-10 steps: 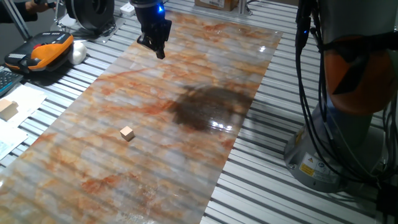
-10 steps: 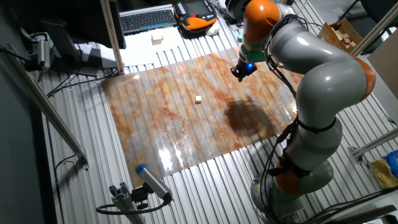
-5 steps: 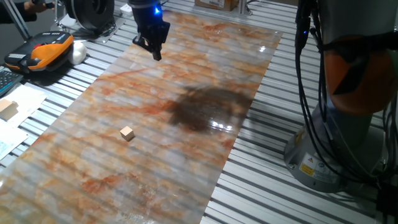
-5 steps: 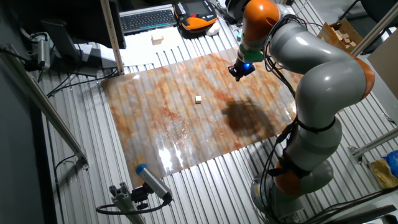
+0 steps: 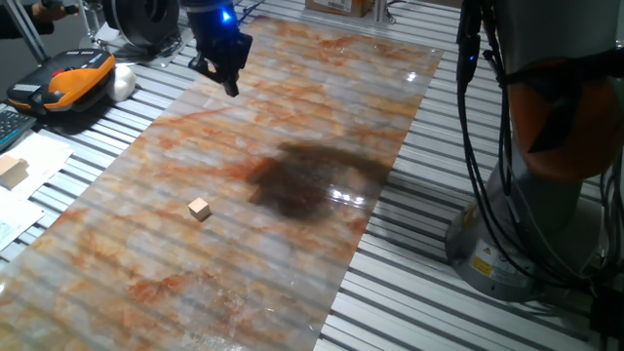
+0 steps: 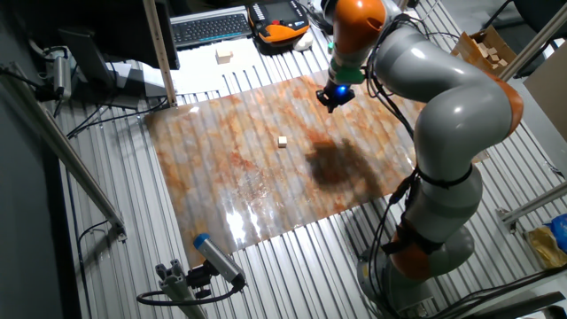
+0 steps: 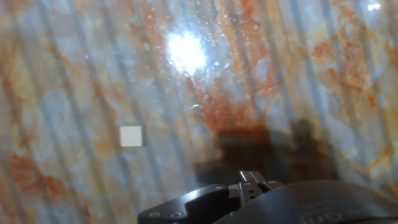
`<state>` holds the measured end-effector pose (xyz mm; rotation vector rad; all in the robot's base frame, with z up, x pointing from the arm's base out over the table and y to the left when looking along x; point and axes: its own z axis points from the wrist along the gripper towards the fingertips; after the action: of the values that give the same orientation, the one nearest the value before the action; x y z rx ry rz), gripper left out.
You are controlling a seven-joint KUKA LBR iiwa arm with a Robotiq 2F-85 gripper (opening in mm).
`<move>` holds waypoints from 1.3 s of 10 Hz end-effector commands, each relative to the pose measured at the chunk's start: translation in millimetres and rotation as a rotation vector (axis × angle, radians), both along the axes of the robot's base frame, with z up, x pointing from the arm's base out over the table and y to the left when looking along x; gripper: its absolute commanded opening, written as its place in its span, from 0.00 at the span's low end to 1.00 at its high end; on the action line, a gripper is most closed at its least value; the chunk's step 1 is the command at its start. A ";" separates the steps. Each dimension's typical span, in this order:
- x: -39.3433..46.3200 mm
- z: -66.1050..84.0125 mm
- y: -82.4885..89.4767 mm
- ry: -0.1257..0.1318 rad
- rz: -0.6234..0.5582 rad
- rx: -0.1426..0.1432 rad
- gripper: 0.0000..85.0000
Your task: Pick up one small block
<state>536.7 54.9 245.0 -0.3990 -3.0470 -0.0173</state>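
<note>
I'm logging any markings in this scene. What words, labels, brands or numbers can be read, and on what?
None can be read.
Yellow warning sticker on the robot base: too small to read.
Label on the cardboard box: blurred and cut off.
Papers at the table edge: print too small.
The small block: plain faces.

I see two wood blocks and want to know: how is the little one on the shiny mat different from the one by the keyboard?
The small block is a tiny cube lying on the marbled mat; the other block is bigger and flatter, lying off the mat on paper. Both are pale wood, and the tool touches neither.
</note>
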 end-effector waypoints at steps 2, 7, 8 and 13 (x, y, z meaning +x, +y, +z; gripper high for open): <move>1.4 1.1 9.4 -0.004 -0.004 -0.001 0.00; 7.6 0.3 29.6 -0.041 0.027 0.000 0.00; 8.9 -2.9 33.5 -0.046 0.038 -0.002 0.00; 18.8 -7.6 48.8 -0.045 0.069 -0.015 0.00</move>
<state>555.8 104.2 237.1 -0.2973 -3.1046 0.0028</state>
